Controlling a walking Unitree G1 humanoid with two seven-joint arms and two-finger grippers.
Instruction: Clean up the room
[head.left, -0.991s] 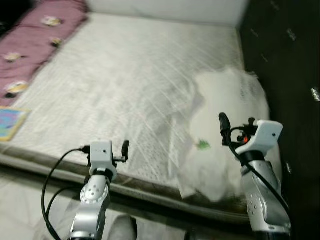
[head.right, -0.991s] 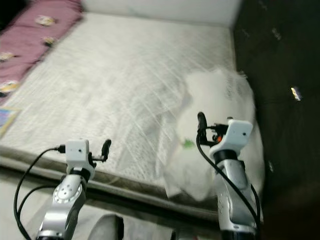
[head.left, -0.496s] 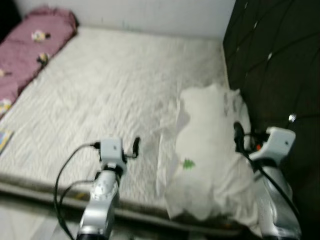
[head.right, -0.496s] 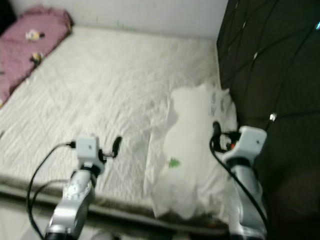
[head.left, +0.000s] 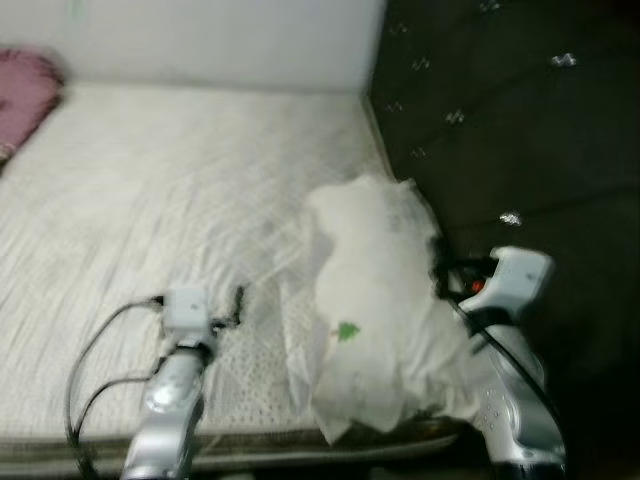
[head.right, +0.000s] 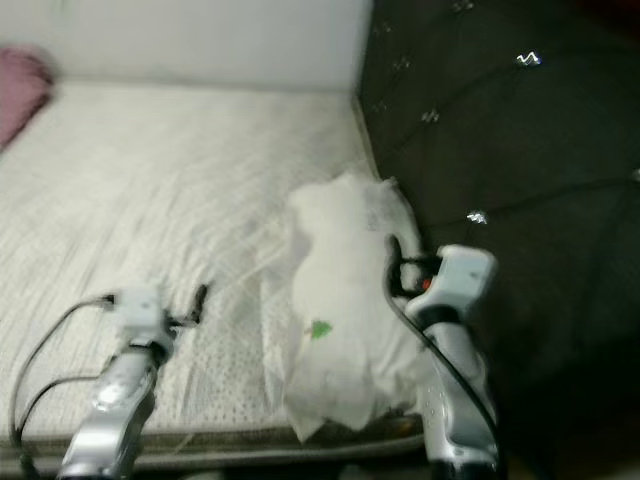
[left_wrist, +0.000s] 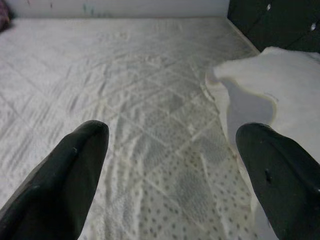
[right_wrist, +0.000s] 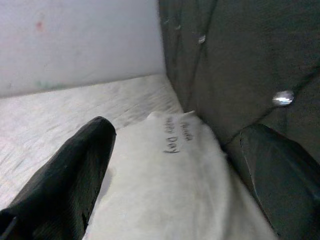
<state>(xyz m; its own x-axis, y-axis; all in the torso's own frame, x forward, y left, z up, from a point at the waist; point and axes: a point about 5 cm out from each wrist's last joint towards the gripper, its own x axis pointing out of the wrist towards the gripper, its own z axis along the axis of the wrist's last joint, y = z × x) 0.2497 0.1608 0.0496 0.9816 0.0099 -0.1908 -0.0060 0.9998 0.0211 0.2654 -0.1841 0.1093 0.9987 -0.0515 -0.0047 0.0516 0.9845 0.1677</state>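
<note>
A white pillow with a small green tree print lies crumpled on the right side of the white quilted mattress, against the dark headboard. My right gripper hovers at the pillow's right edge, between it and the headboard. In the right wrist view this gripper is open, with the pillow and its printed lettering between the fingers. My left gripper is held over the mattress near its front edge, left of the pillow. It is open with nothing in it, and the pillow is off to one side.
A dark tufted headboard with shiny buttons runs along the right of the bed. A white wall closes the far side. A pink bedding roll lies at the far left. The mattress front edge is just below my arms.
The camera has swung to the right: the pillow and headboard now sit nearer the middle and the pink bedding has slid to the left edge. Both arms have moved and risen a little.
</note>
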